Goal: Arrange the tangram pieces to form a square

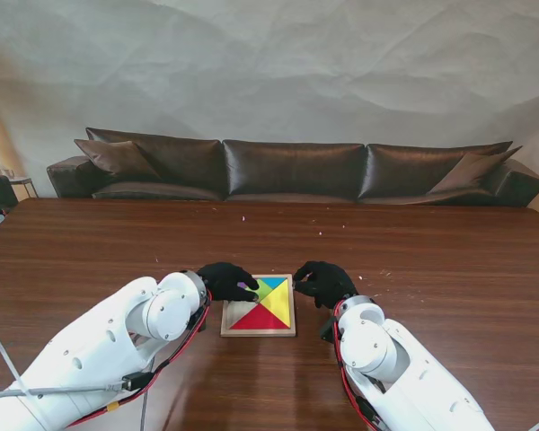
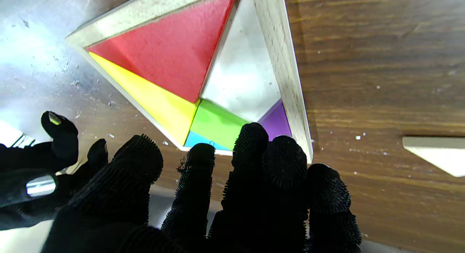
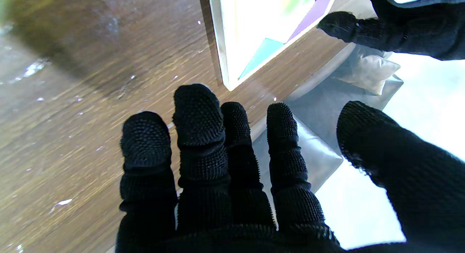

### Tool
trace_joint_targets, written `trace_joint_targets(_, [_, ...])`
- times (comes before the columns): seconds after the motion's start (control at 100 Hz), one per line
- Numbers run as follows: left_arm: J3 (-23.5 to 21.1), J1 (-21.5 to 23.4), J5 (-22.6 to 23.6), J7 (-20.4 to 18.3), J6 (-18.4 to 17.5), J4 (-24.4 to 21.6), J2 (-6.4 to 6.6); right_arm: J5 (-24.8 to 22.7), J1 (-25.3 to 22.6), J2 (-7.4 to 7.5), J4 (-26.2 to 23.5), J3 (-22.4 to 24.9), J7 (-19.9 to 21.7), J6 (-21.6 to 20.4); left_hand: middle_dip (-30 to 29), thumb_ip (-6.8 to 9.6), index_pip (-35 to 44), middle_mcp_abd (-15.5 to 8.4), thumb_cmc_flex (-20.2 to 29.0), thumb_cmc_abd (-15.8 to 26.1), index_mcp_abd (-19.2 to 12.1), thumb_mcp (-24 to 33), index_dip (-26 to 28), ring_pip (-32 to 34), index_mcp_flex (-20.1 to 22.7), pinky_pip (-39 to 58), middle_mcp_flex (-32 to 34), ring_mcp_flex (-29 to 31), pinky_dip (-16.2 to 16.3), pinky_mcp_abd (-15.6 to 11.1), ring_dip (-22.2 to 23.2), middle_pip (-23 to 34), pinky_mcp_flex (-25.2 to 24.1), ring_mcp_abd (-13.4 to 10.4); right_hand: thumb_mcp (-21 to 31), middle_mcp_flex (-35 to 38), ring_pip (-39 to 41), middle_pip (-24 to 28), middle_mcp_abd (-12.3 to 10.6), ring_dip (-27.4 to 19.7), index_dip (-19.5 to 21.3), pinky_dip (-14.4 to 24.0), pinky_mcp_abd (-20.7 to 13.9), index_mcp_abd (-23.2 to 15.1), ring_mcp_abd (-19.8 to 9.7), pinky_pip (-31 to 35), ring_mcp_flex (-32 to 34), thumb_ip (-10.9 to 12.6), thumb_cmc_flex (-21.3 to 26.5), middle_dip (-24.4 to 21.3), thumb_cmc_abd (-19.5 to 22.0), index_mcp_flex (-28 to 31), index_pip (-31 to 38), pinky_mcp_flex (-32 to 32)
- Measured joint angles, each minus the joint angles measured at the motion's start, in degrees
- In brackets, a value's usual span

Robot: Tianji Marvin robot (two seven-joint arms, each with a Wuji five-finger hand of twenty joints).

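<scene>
Several pieces: red piece [image 1: 255, 316], yellow piece [image 1: 279, 308], green piece [image 1: 262, 289], blue piece [image 1: 275, 282] and purple piece [image 2: 277, 121] lie flat inside the tray [image 1: 259, 331].
Tray place: on the table [image 1: 449, 269], between the two hands.
Gap: beside the red piece, along one tray wall, one triangular field looks bare in the left wrist view; glare makes this uncertain.
Handling: the pieces seem thin, light, stiff and smooth, so I judge they slide easily and give little edge to pinch; better to push from the top face or take a free edge.
Left hand [image 1: 228, 280]: at the tray corner by the purple piece, fingers [image 2: 250, 144] spread and hovering above that piece, not wrapped around it.
Right hand [image 1: 324, 282]: just beside the opposite tray side, fingers [image 3: 198, 111] spread, holding nothing.
Other things: a pale flat object [image 2: 436, 153] lies on the table apart from the tray; a sofa [image 1: 296, 171] stands beyond the table.
In the way: the tray rim blocks sideways sliding; the two hands are near each other over the tray.
</scene>
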Motion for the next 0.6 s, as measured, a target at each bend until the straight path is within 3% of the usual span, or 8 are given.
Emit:
trace_joint_targets(0.16, [-3.5,1.8,2.3,-1.4,-0.2,-2.7,0.22,0.0,0.0,0.0,0.0,0.0,0.0,0.0,-8.8,0.0,0.3,0.8,0.0,0.0,0.0,0.0,0.4,-6.5,0.1,-1.5,-1.1,-1.8,-2.0,0.0,-2.1,-7.6,-1.6,0.9,0.0,0.0,0.0,0.0,0.0,0.0,0.0,0.0,0.0,0.0,0.0,0.0,0.0,0.0,0.0,0.0,0.0,0.0,0.0,0.0])
trace_joint_targets(0.6, [-11.2,4.8,6.5,-5.1,0.5,-4.3,1.47,-0.2,0.1,0.0,0.3,-0.2,-0.1,-0.3,-17.1,0.0,0.3,1.1,0.0,0.0,0.8,1.0,1.6,-16.5,0.2,-3.7,-1.4,-4.4,-5.5,0.0,-5.3,-15.2,-4.2,2.4,0.0,0.0,0.0,0.0,0.0,0.0,0.0,0.0,0.0,0.0,0.0,0.0,0.0,0.0,0.0,0.0,0.0,0.0,0.0,0.0])
